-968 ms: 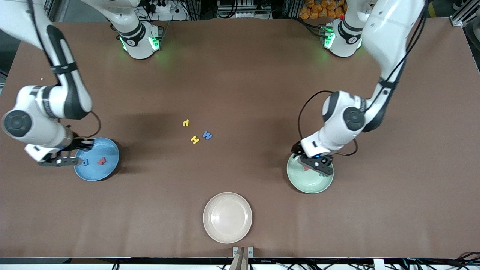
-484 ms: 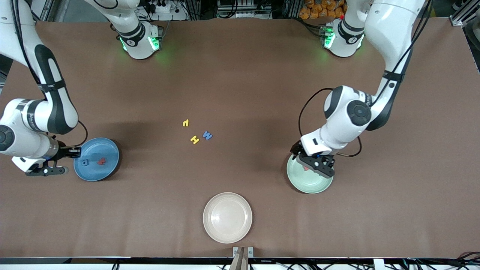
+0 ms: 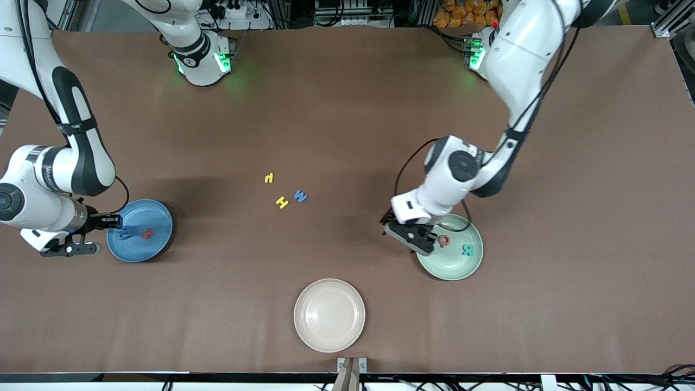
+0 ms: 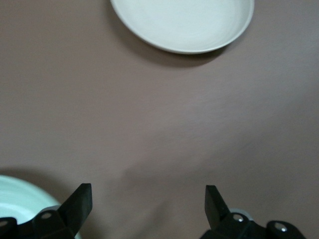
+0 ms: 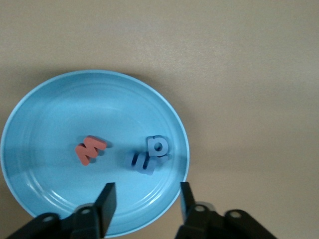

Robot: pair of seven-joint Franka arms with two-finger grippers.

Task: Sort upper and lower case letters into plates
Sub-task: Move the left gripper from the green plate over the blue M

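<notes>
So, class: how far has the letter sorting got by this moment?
Done: the blue plate holds three letters, the red one and two blue ones; the green plate holds a red letter and a teal letter. In hand: nothing; the right tool and left tool are both open. Left: three letters mid-table.

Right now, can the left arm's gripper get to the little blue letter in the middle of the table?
Probably yes. The left gripper is open and empty, beside the green plate. Only bare table lies between it and the blue letter, with a yellow letter close beside.
</notes>
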